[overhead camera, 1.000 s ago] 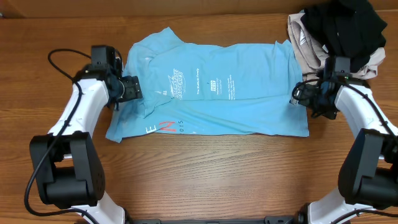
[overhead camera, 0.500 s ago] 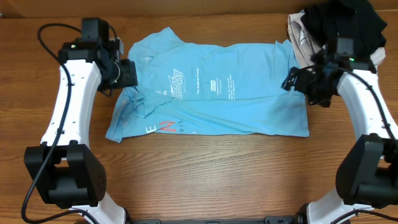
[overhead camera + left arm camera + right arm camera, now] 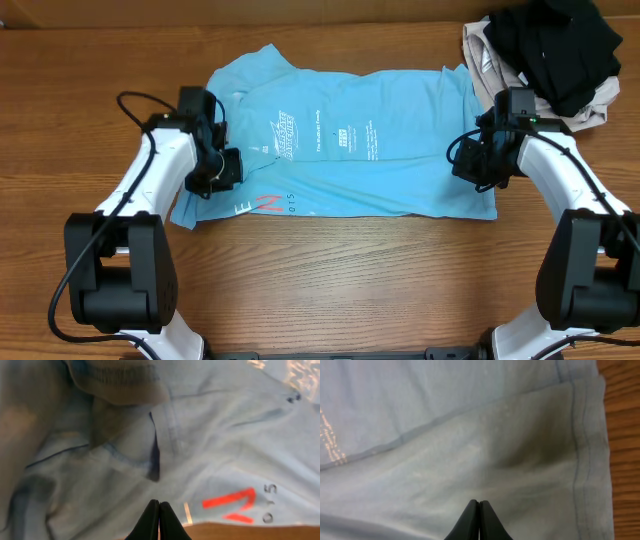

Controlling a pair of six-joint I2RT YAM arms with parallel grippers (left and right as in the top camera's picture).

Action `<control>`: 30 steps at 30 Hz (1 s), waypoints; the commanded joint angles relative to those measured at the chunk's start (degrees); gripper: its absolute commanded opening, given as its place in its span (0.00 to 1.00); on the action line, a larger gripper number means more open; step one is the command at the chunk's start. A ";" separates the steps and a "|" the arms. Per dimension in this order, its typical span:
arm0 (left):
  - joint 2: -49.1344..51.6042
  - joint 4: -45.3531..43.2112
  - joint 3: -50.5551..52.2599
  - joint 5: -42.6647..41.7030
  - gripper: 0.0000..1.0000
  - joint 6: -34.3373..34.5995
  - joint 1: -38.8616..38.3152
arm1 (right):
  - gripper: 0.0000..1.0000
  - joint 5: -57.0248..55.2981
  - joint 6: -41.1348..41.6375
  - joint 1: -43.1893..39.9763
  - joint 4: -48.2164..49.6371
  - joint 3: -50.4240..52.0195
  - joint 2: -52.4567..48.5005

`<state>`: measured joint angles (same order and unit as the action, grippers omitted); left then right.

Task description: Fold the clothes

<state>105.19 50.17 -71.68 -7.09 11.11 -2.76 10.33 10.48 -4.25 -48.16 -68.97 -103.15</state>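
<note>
The sky-blue T-shirt (image 3: 380, 150) lies spread lengthwise across the far half of the tabletop (image 3: 330, 290). A long crease runs through its middle, so the fold looks begun but far from finished. The left tool (image 3: 225, 168) hangs over the rumpled sleeve end, just above the red lettering (image 3: 262, 203). The right tool (image 3: 468, 160) hangs over the hem end. In both wrist views the fingertips meet tip to tip with no cloth showing between them, so each tool is closed and holds nothing. This reads as the pause ahead of a fresh grasp. The next move probably calls for parting the fingers and lowering onto a cloth edge at each end, so both ends can lift together. On the right, the stitched hem (image 3: 577, 450) runs close to bare wood and offers a clean edge to pinch. On the left, the sleeve is bunched and overlapped, so picking out a single layer may be harder. The near half of the tabletop gives plenty of room. The far right is tight, with the black garment (image 3: 560, 45) piled on the beige garment (image 3: 490, 65) just beside the shirt's corner.
</note>
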 commanded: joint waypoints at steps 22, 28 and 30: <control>0.48 -7.45 12.44 16.94 0.04 7.34 2.16 | 0.06 -4.00 4.28 0.02 7.37 14.36 0.15; 0.48 -0.79 12.44 21.09 0.04 7.37 5.07 | 0.08 -5.33 10.10 0.00 3.69 17.99 0.15; 0.48 0.83 12.46 21.07 0.04 7.37 6.19 | 0.08 -5.25 11.15 0.00 0.98 17.99 0.15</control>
<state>105.01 48.56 -61.19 9.67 17.69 0.75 8.19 17.72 -4.23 -42.70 -55.00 -100.57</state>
